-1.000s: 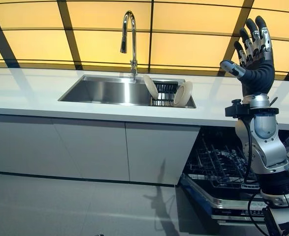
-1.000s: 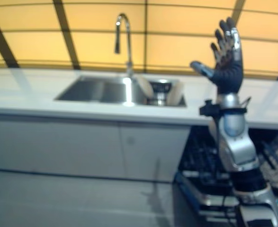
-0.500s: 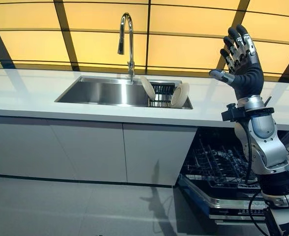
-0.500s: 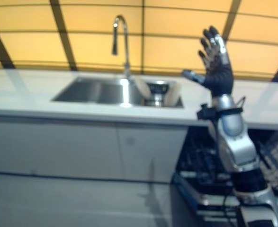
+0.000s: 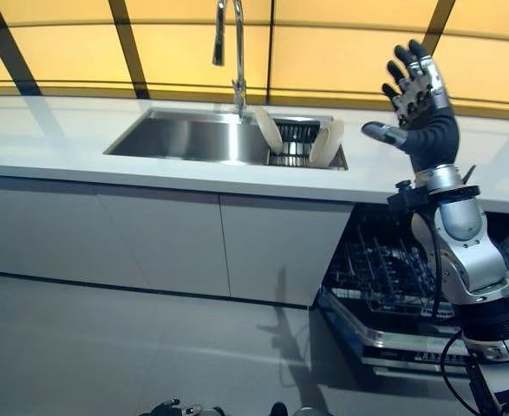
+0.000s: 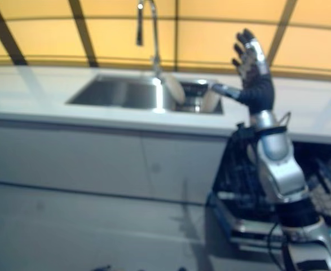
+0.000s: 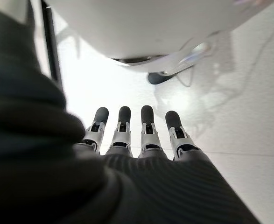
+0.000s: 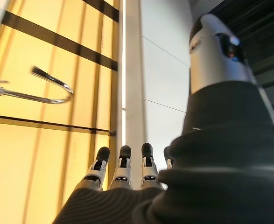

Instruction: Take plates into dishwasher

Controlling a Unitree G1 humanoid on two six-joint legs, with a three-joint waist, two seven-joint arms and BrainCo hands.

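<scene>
Where the long white counter (image 5: 55, 143) runs under a wall of amber panels (image 5: 332, 52) split by dark bars, the right hand (image 5: 417, 104) is raised above its edge, fingers straight and spread, thumb held out toward the sink, holding nothing. To that hand's left, sunk in the counter, lies the sink (image 5: 185, 139), a rectangular steel basin with a smooth, shiny floor. Its end nearer the hand holds a dark wire rack (image 5: 293, 147), and two round white plates stand on edge there: one plate (image 5: 267, 130) leaning at the rack's far side, the other plate (image 5: 326, 143) at the side closest to the hand, well apart from the thumb. A curved chrome tap (image 5: 228, 43) rises behind the basin. Below the hand and its arm, the dishwasher (image 5: 384, 286) stands open under the counter, its dark wire basket pulled out; what lies in it cannot be made out. Plain pale cupboard fronts (image 5: 150, 234) fill the rest of the run, above a grey floor (image 5: 107, 355). The left hand (image 7: 137, 135) shows best in its wrist view, fingers straight and empty, pointing at the pale floor.
</scene>
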